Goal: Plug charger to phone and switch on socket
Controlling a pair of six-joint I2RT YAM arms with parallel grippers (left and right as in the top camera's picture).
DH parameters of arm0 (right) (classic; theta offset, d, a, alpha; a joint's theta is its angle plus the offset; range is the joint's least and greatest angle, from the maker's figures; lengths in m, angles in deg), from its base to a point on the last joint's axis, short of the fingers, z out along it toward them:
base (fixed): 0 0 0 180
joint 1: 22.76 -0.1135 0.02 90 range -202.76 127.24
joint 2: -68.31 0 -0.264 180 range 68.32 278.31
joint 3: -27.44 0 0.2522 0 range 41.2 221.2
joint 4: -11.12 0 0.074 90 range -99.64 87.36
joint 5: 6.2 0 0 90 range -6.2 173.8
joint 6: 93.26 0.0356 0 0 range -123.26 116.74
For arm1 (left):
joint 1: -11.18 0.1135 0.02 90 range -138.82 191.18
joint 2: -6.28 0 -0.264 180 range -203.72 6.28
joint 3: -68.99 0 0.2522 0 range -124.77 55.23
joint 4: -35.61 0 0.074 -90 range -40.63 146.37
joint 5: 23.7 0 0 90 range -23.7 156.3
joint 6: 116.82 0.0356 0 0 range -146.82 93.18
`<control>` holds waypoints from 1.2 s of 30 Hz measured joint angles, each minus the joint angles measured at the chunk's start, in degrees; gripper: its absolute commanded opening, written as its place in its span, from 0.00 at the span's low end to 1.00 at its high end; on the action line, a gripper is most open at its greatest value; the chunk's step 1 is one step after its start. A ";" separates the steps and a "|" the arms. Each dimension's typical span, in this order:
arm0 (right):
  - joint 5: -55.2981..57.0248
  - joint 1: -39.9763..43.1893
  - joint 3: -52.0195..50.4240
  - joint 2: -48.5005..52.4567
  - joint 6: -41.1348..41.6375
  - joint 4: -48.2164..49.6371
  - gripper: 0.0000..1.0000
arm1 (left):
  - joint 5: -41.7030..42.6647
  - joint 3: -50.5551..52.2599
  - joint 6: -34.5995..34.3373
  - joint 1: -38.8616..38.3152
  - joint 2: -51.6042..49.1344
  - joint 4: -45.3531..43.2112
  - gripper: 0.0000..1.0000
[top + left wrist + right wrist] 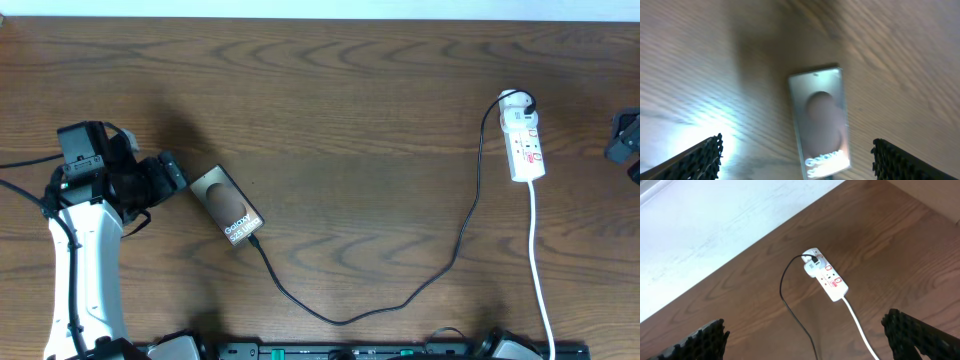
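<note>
Here, the slim rectangular phone (pixel 228 206) lies on the grained wooden table (pixel 350 110), the thin black charger (pixel 400 300) touching its end; left gripper (pixel 172 170) and right gripper (pixel 807 337) gape wide.

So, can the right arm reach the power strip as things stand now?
Probably yes: the open right claw looks down on the power strip, and nothing stands between them.
</note>
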 measured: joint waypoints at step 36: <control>0.00 0.00 0.00 0.04 0.02 -0.04 0.99 | -7.28 57.13 -0.02 -12.81 61.11 -63.32 0.94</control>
